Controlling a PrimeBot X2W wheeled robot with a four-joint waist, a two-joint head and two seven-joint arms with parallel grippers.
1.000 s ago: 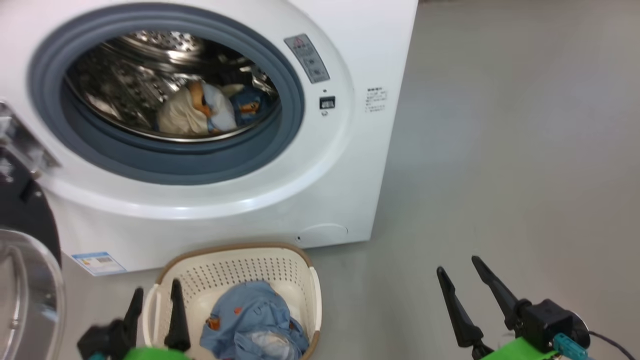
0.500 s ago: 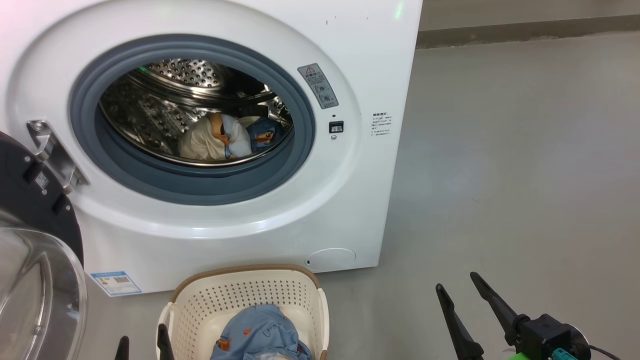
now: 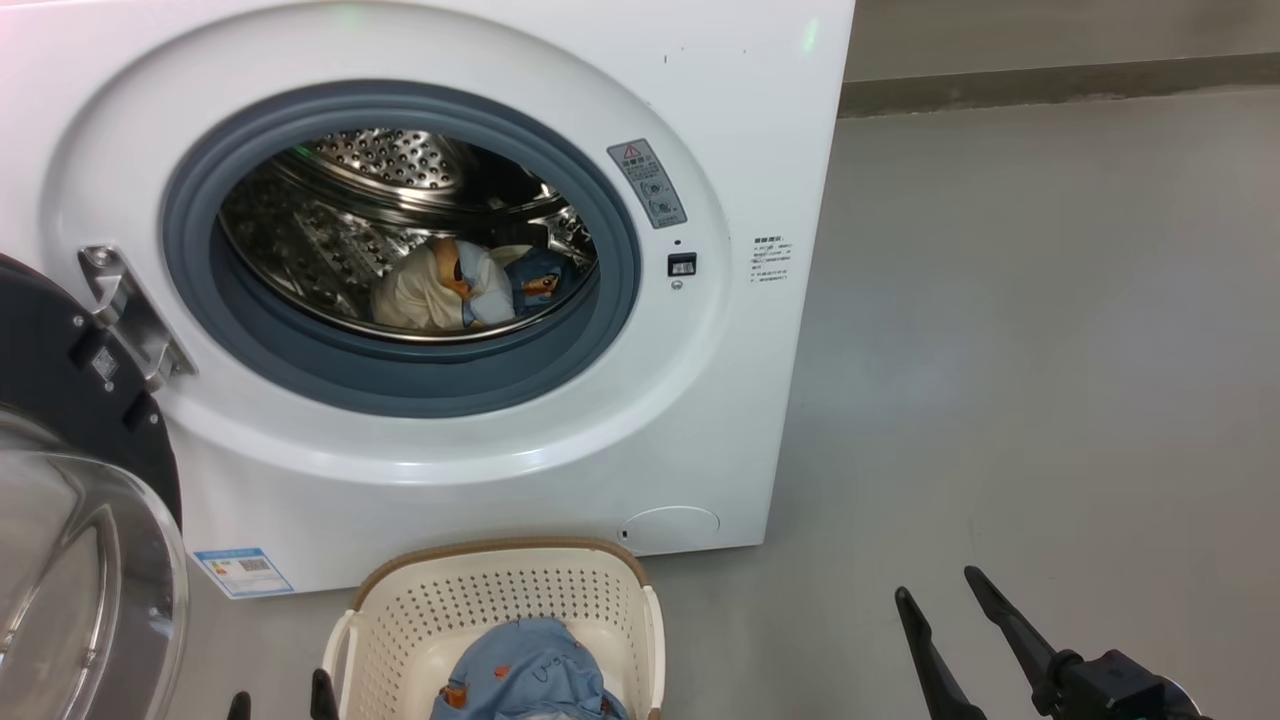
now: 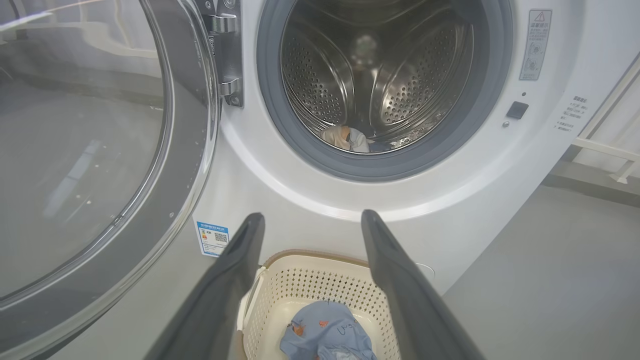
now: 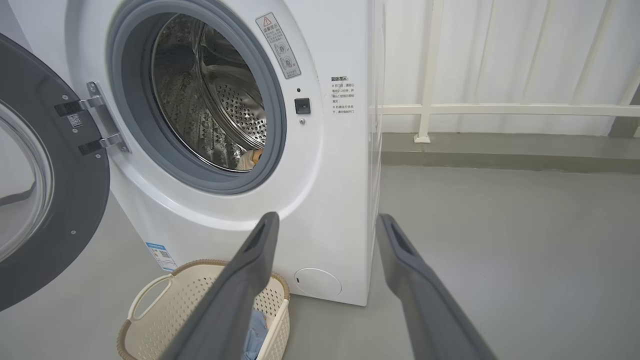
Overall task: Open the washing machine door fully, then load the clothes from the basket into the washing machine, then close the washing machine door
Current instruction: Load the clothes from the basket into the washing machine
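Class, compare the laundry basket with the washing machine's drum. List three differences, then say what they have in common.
The drum is shiny steel; the basket is cream plastic with a brown rim. The drum opens toward the front; the basket opens upward. The drum holds a cream garment beside blue fabric; the basket shows a blue garment. Both are perforated and hold clothes.

None of the print is large enough for us to read. On the front of the washing machine (image 3: 740, 120), at two o'clock of the drum opening, we see a grey warning label (image 3: 655, 183) bearing a red triangle sign. At three o'clock sits a block of small black print (image 3: 771, 260). At seven o'clock, near the bottom corner, a blue label (image 3: 243, 571) carries a QR code.
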